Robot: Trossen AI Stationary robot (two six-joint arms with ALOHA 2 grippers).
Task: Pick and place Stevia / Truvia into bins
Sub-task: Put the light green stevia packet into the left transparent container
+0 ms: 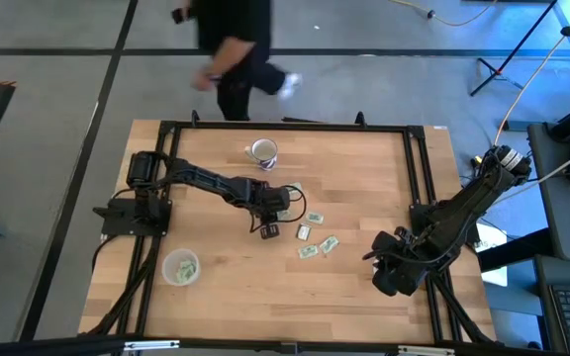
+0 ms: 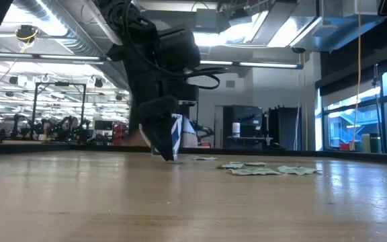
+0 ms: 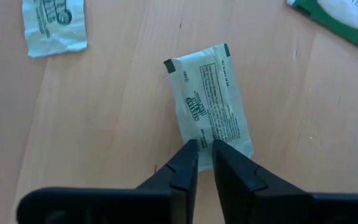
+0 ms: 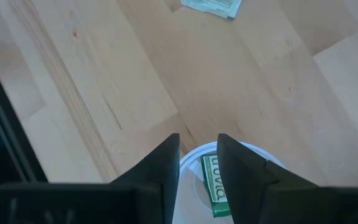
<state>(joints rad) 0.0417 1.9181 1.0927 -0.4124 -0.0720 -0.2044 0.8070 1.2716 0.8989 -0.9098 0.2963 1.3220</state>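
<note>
We think the job is partly done. One clear cup (image 1: 181, 267) sits near the front left of the tabletop (image 1: 364, 168) and already has some green and white packets in it. A second clear cup (image 4: 229, 180) shows under the right gripper (image 4: 197, 155) with a green packet (image 4: 215, 182) inside, so that one has been fed too. We still see loose packets on the wood: a small bunch (image 1: 317, 242) lies in the middle, a little to the right of the left gripper (image 1: 268, 231), so there is more to pick up. The left gripper is down at the tabletop in the middle, and its jaws are nearly together around the near edge of one packet (image 3: 209, 102) that lies flat on the wood; we judge it is just taking hold of it. That packet will then need to go to a cup. The right gripper waits at the right side, above its cup, with its jaws a little apart and nothing between them. A white mug (image 1: 262, 152) stands farther back, close to the left arm, and we should not put packets in it. A person (image 1: 236, 49) walks past on the floor beyond the far edge, well away from the arms.
</note>
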